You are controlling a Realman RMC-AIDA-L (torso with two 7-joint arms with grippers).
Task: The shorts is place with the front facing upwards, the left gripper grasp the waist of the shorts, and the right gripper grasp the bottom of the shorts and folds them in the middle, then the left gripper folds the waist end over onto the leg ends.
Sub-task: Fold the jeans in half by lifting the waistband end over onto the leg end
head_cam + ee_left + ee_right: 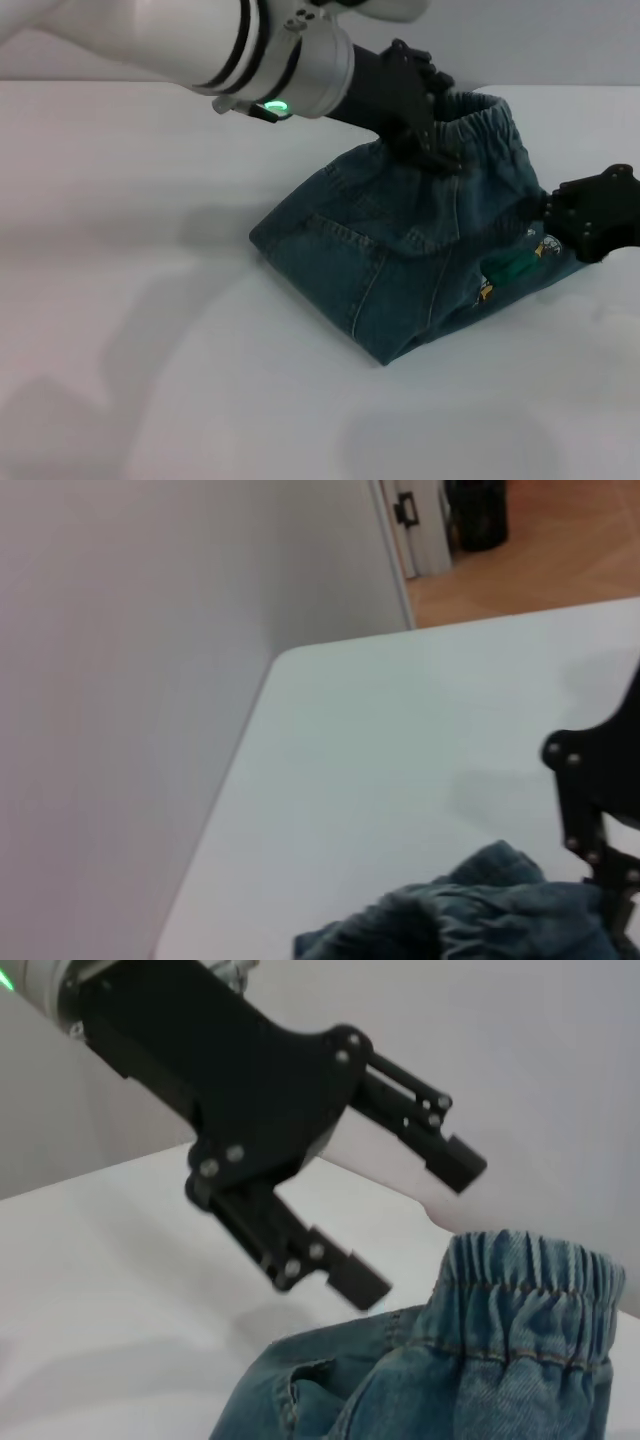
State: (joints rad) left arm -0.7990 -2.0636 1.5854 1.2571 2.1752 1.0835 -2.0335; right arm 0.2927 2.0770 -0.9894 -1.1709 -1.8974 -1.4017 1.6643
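Folded denim is what's sitting closest in the head view: the shorts (400,265) are being shown doubled over on the white table (120,300), with the waist of the shorts (480,118) standing up at the far side of the heap and the fold edge lying nearest the camera. Stitched pockets are being seen just below that waistband.

Right at the waistband the left gripper (415,1225) is being held with its fingers (345,1275) spread wide apart; nothing is being clamped between them, and in the right wrist view a clear gap is being shown between the fingertips and the ruffled elastic (530,1270). So it's hovering just beside the waist, not gripping it.

On the shorts' right side the right gripper (590,215) is being seen pressed up against the denim, near a bit of the colourful patch (500,270) peeking out. Whether its fingers are apart or together can't be told, since the tips are being hidden by the fabric.

Only a crumpled scrap of denim (470,915) is being caught in the left wrist view, cut off at the frame edge. The leg cuffs are mostly being buried under the fold.
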